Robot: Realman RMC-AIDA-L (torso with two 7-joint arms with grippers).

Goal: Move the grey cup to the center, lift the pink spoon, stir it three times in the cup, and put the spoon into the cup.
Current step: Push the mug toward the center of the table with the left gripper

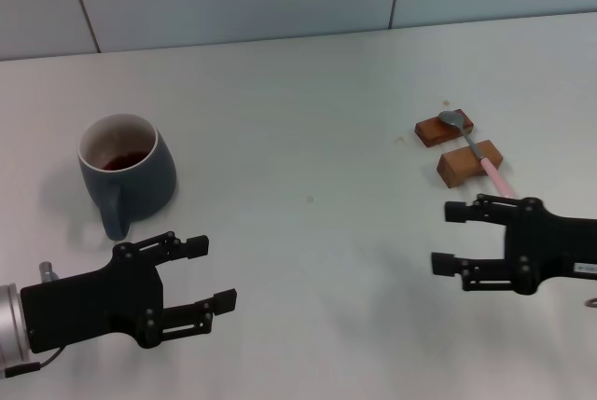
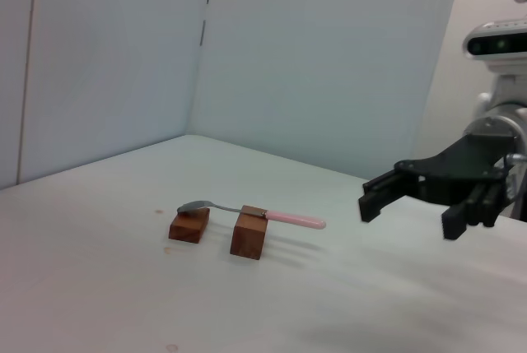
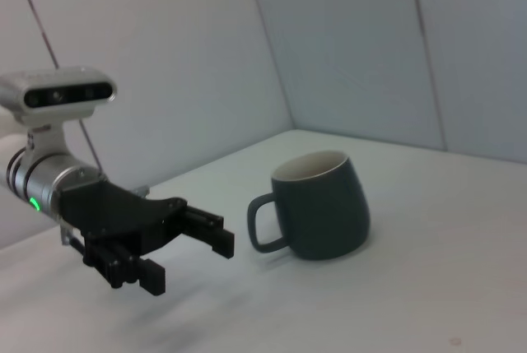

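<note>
Both grippers hover low over the counter (image 1: 308,120) with fingers spread: left gripper (image 1: 207,274) near the grey cup (image 1: 126,172), right gripper (image 1: 450,238) near the pink spoon (image 1: 478,150). That spoon bridges two wooden blocks (image 1: 457,146).

A broad, smooth white table (image 1: 308,120) runs back to pale blue-grey wall panels. On its left part stands a rounded blue-grey ceramic cup (image 1: 126,172), upright, its loop handle turned toward the near edge, off-white inside with dark brown liquid at the bottom. Well apart, on the right part, lie two small brown wooden blocks (image 1: 456,147) just beside each other. A slim spoon with a silver metal bowl and pale pink handle (image 1: 476,150) rests across both, its handle end jutting past the nearer block.
</note>
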